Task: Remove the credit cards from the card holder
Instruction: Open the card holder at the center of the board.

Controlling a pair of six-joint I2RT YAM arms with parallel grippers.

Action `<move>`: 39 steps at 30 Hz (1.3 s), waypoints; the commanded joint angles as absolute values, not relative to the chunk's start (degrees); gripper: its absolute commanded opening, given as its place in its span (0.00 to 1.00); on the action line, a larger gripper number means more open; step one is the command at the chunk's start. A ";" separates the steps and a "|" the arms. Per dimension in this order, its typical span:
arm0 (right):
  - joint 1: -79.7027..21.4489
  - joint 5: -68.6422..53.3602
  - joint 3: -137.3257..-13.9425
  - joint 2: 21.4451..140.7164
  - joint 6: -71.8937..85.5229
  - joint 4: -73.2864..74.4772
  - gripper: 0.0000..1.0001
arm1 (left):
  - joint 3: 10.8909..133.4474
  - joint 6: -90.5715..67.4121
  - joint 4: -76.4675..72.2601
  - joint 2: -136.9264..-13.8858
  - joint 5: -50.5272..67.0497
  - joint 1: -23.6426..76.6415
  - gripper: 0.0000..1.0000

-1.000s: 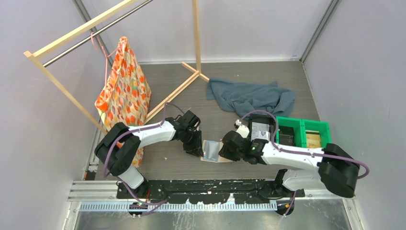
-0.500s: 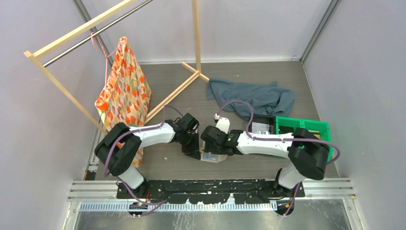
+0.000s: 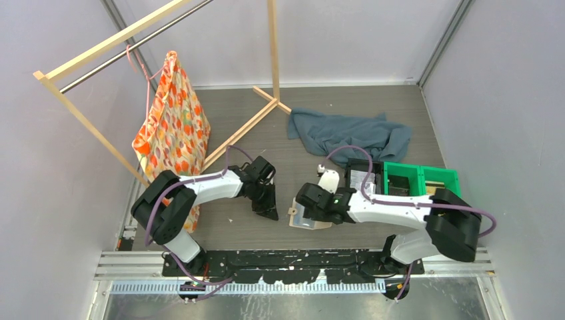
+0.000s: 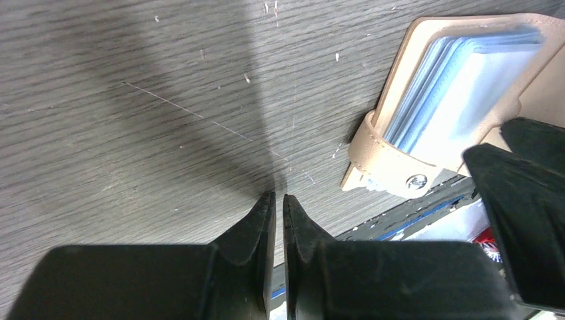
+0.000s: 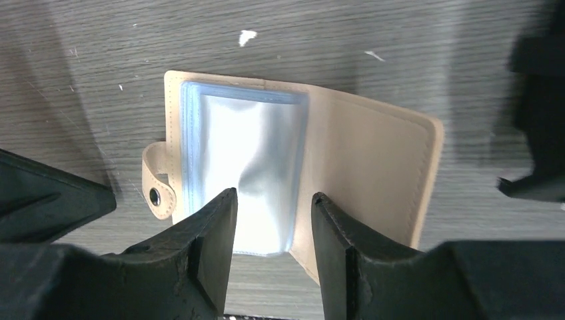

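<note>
Card holder (image 5: 363, 143) lies open on the bench (image 3: 253, 130), close to the near edge and about midway along it. Right gripper (image 5: 273, 200) hangs over its blue-grey pockets (image 5: 253, 140), jaws parted, nothing held; left gripper (image 4: 280, 200) is clenched and empty, just left of the tab. Judged step: seeking a card. None shows in the top sleeve, so the next move calls for leafing the sleeves with the holder pinned.
</note>
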State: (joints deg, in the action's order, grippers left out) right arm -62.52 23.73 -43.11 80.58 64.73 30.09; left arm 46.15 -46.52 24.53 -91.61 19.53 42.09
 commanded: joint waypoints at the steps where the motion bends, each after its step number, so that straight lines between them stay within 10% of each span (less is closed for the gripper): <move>1: -62.59 27.25 -40.92 74.89 66.55 33.39 0.50 | 47.37 -46.07 25.01 -89.35 19.77 41.75 0.11; 6: -62.66 27.07 -39.54 72.73 66.96 33.90 0.53 | 48.82 -45.79 25.27 -87.87 20.73 41.75 0.14; 18: -62.67 26.07 -40.57 73.16 66.44 30.68 0.54 | 52.12 -41.43 23.69 -85.03 22.41 44.59 0.71; 31: -62.62 26.15 -39.02 71.78 68.22 30.47 0.54 | 55.96 -42.36 20.86 -93.89 16.80 48.10 0.68; 39: -62.65 26.41 -38.12 70.36 69.03 30.95 0.55 | 56.90 -43.23 19.93 -98.06 15.88 48.34 0.45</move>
State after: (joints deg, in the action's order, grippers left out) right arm -62.52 24.38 -38.35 72.23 67.64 31.16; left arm 55.22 -43.05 22.35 -96.92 17.47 48.01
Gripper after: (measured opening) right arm 0.546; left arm 0.537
